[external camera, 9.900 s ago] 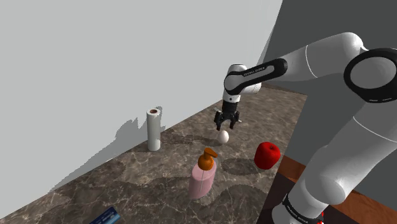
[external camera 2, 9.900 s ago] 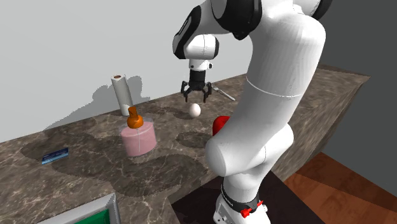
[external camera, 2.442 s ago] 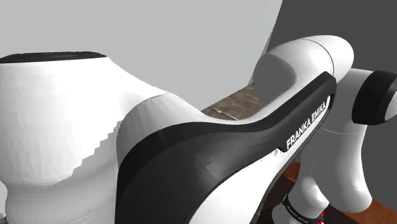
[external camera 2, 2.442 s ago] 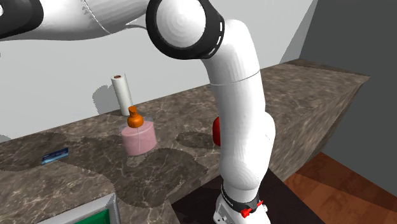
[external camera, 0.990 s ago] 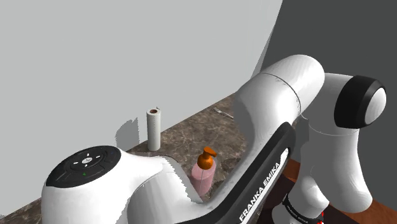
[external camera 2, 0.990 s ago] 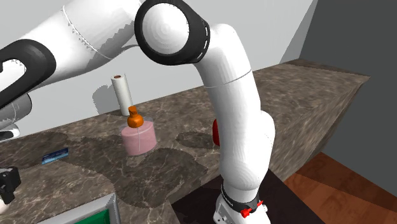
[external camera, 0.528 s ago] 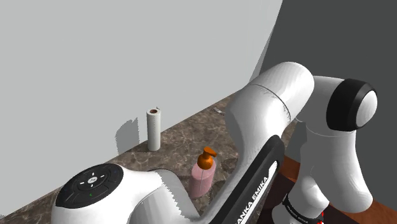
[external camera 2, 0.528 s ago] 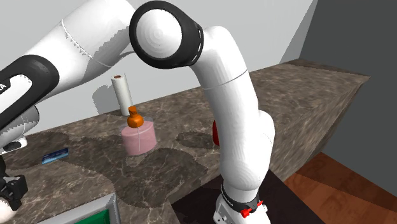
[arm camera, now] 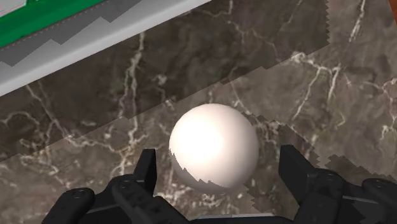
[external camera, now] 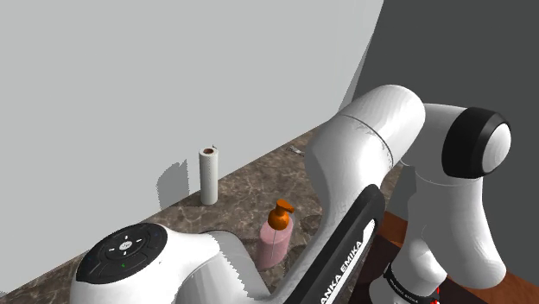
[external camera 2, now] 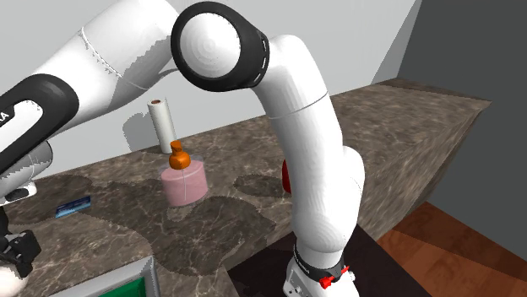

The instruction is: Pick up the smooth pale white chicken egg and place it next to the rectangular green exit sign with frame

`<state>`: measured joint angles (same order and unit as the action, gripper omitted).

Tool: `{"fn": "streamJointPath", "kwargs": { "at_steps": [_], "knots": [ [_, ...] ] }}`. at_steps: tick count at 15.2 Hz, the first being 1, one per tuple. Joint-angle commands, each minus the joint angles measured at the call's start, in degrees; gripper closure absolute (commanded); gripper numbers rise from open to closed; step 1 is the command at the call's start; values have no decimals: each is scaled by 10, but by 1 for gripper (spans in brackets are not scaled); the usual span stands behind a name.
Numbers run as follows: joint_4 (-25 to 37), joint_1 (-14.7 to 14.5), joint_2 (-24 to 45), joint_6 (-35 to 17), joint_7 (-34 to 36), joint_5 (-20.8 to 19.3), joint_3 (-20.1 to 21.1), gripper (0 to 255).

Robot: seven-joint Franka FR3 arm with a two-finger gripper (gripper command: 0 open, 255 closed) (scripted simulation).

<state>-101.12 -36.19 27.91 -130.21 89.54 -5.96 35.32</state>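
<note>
Reaching across the shoulder view, the white arm (external camera: 363, 147) covers the lower half of the scene; beyond it, on the dark marble counter (external camera: 250, 183), a white paper roll (external camera: 208, 175) stands upright near the grey wall (external camera: 173, 69), and a pink pump bottle (external camera: 275, 242) with an orange top stands nearer the camera, well apart from the roll. Second exterior view: the arm rises from its stand at lower middle and bends over to the picture's left edge; roll and bottle stand behind it, a small blue card (external camera 2: 73, 206) lies flat to the bottle's left, a red object (external camera 2: 285, 177) is mostly hidden behind the arm, and a corner of the green sign (external camera 2: 114, 288) with its pale frame shows at the bottom edge. Wrist view: the pale white egg (arm camera: 213, 143) sits between the two black fingers of the pincer (arm camera: 218, 154), which stands open, with a visible gap of marble on each side so that neither finger (arm camera: 146, 173) touches it. The sign's green face and pale frame lie just beyond the egg, near it but not touching.
</note>
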Motion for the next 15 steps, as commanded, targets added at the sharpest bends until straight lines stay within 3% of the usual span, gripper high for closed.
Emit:
{"fn": "streamJointPath", "kwargs": {
  "at_steps": [1, 4, 8, 15],
  "knots": [
    [0, 0, 0, 0, 0, 0, 0, 0],
    [0, 0, 0, 0, 0, 0, 0, 0],
    [17, 22, -42, 55, -16, 25, 15, 0],
    [17, 22, -42, 55, -16, 25, 14, 0]
  ]
}}
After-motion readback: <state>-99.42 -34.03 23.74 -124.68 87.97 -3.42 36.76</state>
